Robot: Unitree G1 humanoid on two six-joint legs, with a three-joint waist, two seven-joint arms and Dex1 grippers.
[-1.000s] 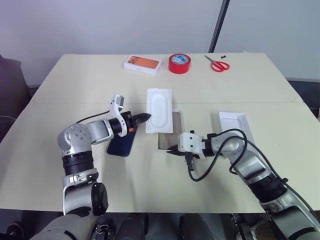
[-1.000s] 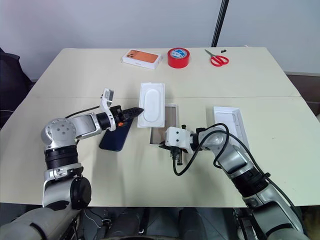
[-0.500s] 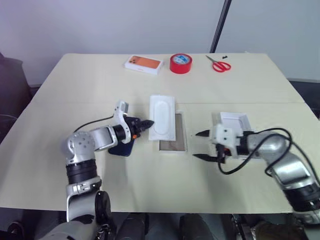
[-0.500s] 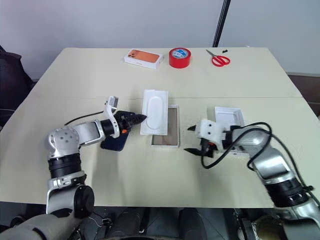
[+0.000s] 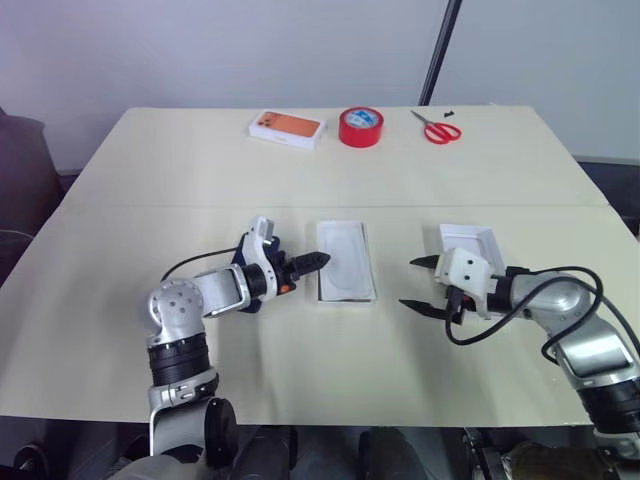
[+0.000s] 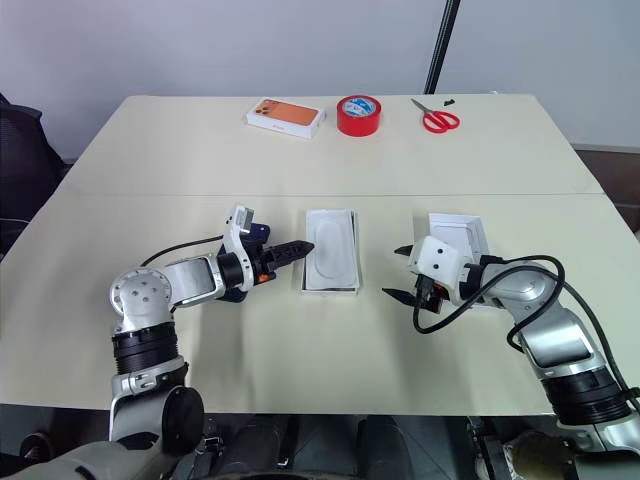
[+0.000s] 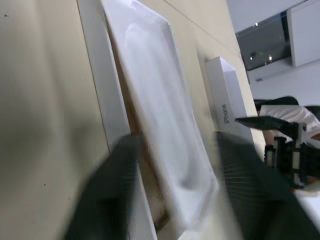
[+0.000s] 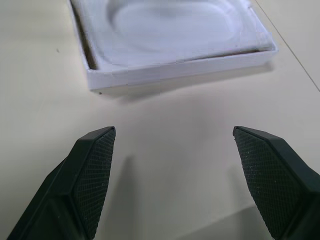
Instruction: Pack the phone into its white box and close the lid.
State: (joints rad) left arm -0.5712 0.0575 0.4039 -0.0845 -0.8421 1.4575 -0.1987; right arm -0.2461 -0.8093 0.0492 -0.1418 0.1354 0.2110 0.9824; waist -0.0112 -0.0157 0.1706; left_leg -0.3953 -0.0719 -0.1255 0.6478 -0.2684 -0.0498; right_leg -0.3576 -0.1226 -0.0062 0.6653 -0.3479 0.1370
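Shallow white cardboard box with oval-recessed insert [image 5: 346,273] at centre of beige tabletop [image 5: 300,180]. Deeper white cardboard lid tray [image 5: 469,246] to its right, apart. Left hand [image 5: 312,262] just left of box; right hand [image 5: 418,284] between box and lid. Dark navy smartphone [image 6: 237,291] under left arm.

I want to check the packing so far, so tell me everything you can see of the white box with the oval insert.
The white box is a shallow rectangular tray that looks like cardboard. A white insert with a long oval recess lies in it, sitting slightly askew, with a brown strip showing along one inner edge. It lies flat near the middle of the table, open, with no lid and no phone on it. The left gripper points at its side; contact cannot be told.
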